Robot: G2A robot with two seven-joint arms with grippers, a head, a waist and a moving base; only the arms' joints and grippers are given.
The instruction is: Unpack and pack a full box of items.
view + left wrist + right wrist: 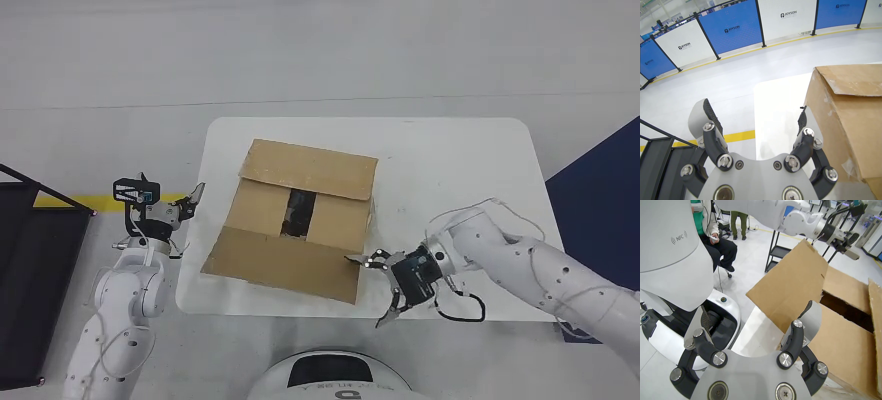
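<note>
A brown cardboard box (300,215) stands on the left half of the white table (450,170). Its near flap (285,262) is folded outward toward the table's front edge, and a dark gap (298,212) shows between the inner flaps. What lies inside is hidden. My left gripper (188,218) hangs open just off the table's left edge, one finger (802,115) close to the box's corner (848,113). My right gripper (375,290) is open at the front right corner of the near flap (791,285), with one finger (810,308) beside the flap's edge and nothing held.
A black metal rack (40,280) stands on the floor to the left of the table. A blue panel (600,190) stands to the right. Bare tabletop lies right of the box and behind it. Blue and white fence panels (730,32) ring the floor.
</note>
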